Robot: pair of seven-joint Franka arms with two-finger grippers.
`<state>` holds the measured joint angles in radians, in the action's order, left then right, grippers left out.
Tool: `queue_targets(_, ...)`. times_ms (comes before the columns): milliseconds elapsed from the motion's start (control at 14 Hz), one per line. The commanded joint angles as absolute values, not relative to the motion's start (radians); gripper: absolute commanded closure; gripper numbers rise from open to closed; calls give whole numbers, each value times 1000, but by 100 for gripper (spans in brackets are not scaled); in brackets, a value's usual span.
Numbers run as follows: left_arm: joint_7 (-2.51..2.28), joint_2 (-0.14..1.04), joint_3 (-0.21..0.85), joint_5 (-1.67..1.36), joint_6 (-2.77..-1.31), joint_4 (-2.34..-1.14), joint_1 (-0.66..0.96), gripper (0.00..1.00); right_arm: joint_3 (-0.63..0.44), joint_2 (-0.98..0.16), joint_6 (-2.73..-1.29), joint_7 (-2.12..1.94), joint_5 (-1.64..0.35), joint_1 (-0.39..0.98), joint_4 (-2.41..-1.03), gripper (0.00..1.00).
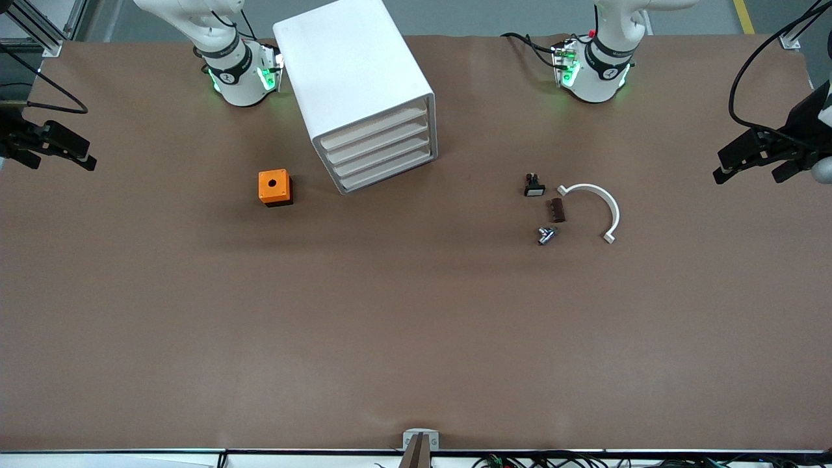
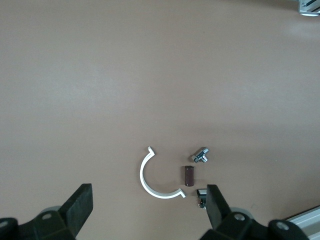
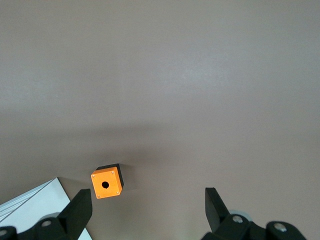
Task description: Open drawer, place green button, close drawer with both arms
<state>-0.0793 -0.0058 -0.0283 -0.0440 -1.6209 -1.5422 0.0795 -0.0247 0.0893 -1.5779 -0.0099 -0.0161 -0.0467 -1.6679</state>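
Observation:
The white cabinet (image 1: 354, 71) stands between the arm bases with all four drawers shut; the drawer (image 1: 389, 174) is the lowest one. The button (image 1: 546, 234), a tiny blue-grey blocky piece, lies on the table toward the left arm's end; it also shows in the left wrist view (image 2: 201, 156). My left gripper (image 1: 747, 170) hangs open and empty over the table's edge at its own end; in its wrist view (image 2: 148, 205) nothing is between the fingers. My right gripper (image 1: 60, 162) hangs open and empty over the other end (image 3: 147, 207).
An orange cube with a hole (image 1: 275, 187) sits beside the cabinet, toward the right arm's end (image 3: 106, 183). Near the button lie a black-and-white switch (image 1: 534, 187), a brown cylinder (image 1: 558, 210) and a white half ring (image 1: 601, 208).

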Motion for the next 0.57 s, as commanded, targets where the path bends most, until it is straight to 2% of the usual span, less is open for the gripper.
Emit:
queue_targets(0,-84,6,-21,-5,-1595,-1509,84,0,-25,113,-1578,8,-32,-52,-1684,0)
queue_targets(500,-84,6,-20,-14,-1595,-1509,81,0,-25,121,-1588,8,-34,-54,-1697,0)
